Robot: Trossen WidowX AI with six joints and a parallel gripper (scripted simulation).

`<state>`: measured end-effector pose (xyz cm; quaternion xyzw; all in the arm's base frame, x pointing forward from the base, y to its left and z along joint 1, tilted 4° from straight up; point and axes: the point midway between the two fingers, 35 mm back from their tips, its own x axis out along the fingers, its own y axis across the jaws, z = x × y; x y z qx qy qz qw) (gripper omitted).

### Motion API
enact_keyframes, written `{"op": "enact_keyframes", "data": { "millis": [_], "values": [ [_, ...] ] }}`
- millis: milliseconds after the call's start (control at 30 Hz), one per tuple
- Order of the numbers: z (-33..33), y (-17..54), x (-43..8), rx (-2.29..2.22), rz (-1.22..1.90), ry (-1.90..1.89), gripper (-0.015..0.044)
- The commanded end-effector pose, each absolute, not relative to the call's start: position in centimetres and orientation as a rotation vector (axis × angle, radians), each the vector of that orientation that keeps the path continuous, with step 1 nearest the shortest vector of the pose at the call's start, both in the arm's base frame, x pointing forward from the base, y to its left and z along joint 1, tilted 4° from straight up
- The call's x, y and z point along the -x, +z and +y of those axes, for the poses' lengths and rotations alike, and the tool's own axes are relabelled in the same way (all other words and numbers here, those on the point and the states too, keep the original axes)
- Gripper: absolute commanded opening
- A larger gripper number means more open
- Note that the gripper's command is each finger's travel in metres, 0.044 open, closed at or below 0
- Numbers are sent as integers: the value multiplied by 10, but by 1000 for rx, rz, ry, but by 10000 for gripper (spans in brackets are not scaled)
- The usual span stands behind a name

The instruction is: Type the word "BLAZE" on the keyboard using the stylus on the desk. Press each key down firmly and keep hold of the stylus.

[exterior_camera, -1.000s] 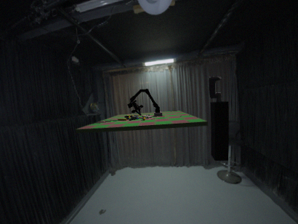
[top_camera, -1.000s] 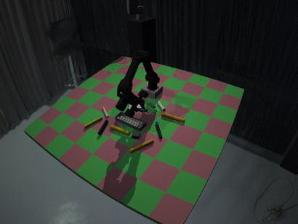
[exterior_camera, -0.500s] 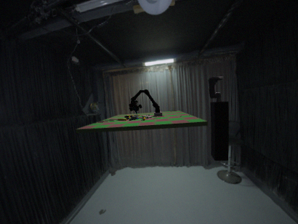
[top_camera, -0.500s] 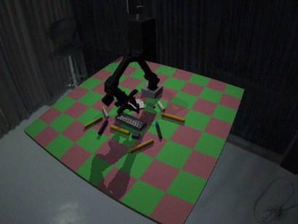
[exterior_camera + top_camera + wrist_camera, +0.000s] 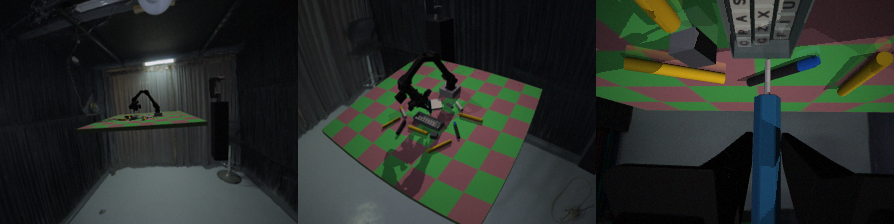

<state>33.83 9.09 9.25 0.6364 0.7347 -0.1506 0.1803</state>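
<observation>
The claw [image 5: 766,138] grips the blue stylus [image 5: 767,145] [image 5: 429,105] lengthwise, thin tip leading, presumably so it can press one key alone! The keyboard [image 5: 429,121] [image 5: 761,30] lies on the surface [image 5: 469,169] [image 5: 174,124], close by the tip.

In the close view the keyboard [image 5: 429,121] [image 5: 791,50] runs off the top edge, so only the key rows at its near end show. Beside it, a yellow stick [image 5: 658,12] is cut off by the same edge. Below it, the lower end of the blue stylus [image 5: 767,145] leaves the frame. From overhead the keyboard's letters are too small to read; from far off, the small things around it blur together.
</observation>
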Motion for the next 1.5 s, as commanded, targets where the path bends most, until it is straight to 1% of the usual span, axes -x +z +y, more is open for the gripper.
{"op": "enact_keyframes", "data": {
  "millis": [0, 133, 533, 633, 667, 1467],
  "values": [
    [91, 80, -340, -1807, 2075, -409, 0],
    [92, 60, -339, -1807, 2075, -410, 0],
    [92, 59, -339, -1807, 2075, -410, 0],
    [93, 56, -340, -1807, 2075, -410, 79],
    [93, 56, -340, -1807, 2075, -410, 81],
    [93, 48, -341, -1807, 2075, -409, 81]
  ]
}}
